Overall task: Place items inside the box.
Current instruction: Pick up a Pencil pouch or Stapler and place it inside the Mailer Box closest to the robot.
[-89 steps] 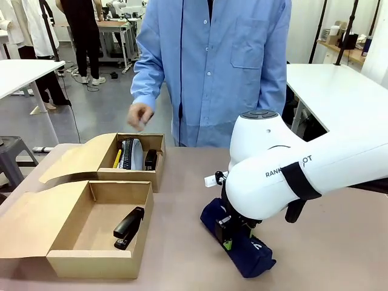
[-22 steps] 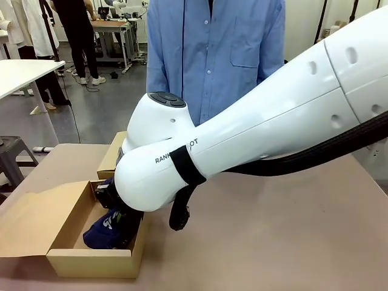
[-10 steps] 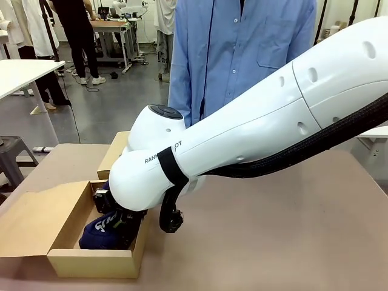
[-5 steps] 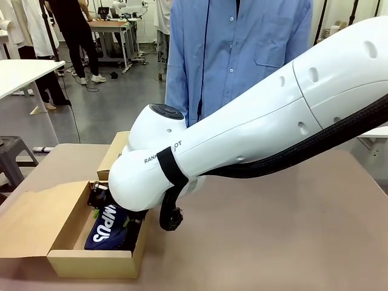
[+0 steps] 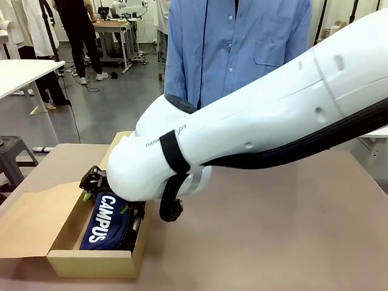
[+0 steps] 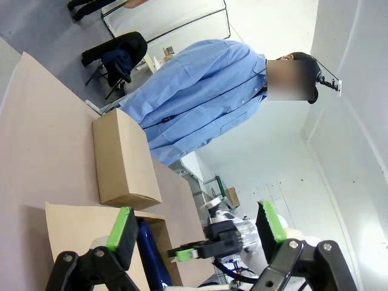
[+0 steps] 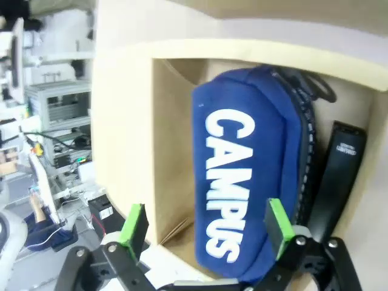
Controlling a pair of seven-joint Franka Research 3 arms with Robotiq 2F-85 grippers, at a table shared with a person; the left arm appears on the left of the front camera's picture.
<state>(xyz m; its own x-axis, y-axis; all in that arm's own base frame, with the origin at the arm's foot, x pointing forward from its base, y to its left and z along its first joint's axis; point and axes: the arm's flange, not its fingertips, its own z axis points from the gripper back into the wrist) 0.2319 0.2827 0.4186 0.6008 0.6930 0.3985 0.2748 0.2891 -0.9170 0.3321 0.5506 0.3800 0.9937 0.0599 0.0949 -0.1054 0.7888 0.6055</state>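
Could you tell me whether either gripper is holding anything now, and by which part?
Nothing is held. The right gripper stands open over the pouch lying in the box beside a stapler; the left gripper is open and empty.

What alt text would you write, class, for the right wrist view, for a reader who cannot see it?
A navy zip pouch lettered CAMPUS lies inside a brown cardboard box, a black stapler beside it. The right gripper hovers open above them.
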